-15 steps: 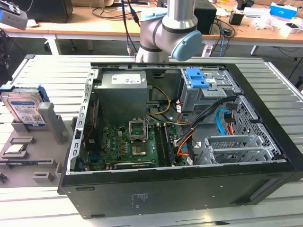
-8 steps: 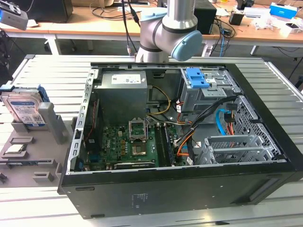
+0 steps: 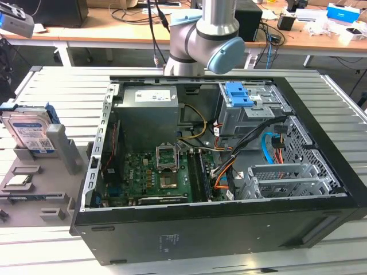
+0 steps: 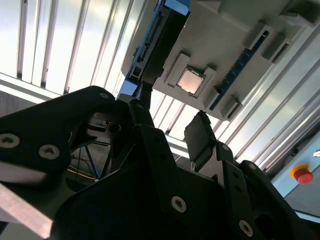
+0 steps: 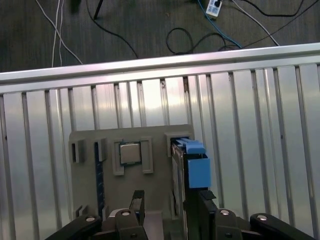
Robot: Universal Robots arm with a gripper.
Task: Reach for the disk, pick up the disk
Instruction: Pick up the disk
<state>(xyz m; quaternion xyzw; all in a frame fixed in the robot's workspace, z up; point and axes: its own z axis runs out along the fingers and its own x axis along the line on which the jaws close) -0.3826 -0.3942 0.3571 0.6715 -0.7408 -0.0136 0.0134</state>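
While wide open, gripper (image 5: 171,201) near disk (image 5: 196,169).

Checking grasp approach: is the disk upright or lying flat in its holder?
Upright. The disk stands on edge in a slot of the grey holder, with its label face to the side.

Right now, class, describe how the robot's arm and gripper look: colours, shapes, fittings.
The arm is a silver-grey tube with rounded grey joints and pale blue caps. The gripper is black, with two angular fingers on linked bars, dotted with silver screw heads in both wrist views.
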